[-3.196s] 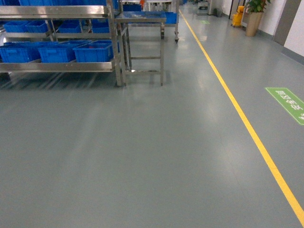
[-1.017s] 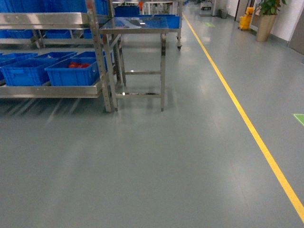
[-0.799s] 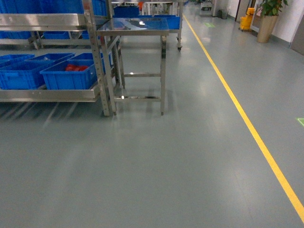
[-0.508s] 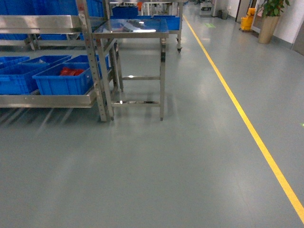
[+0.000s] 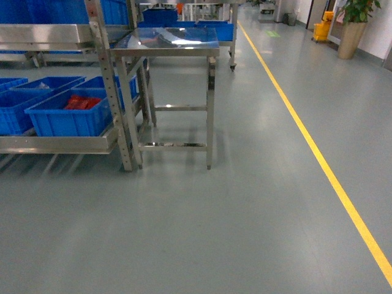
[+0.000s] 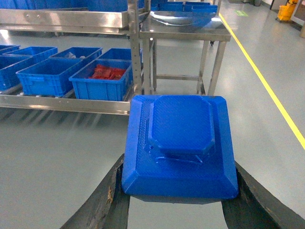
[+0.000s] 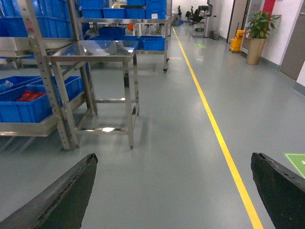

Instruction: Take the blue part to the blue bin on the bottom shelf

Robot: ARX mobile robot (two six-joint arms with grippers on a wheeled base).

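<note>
The blue part [image 6: 180,143], a square block with a raised flat top, is clamped between the dark fingers of my left gripper [image 6: 178,168] in the left wrist view. Ahead on the left, blue bins stand in a row on the rack's bottom shelf [image 5: 58,144]. The nearest bin [image 5: 68,114] [image 6: 102,79] holds red pieces, and another bin [image 6: 52,74] sits beside it. In the right wrist view my right gripper [image 7: 172,161] is open, with only floor between its fingers. Neither gripper shows in the head view.
A steel table [image 5: 166,44] stands right of the rack's end post [image 5: 113,92]. A yellow floor line [image 5: 318,160] runs along the right. A potted plant [image 5: 353,30] and a yellow mop bucket [image 5: 321,28] stand far back right. Grey floor lies between me and the rack.
The head view has moved closer to the rack and table. They now look larger and lower in the frame, and the bins have slid toward the left edge.
</note>
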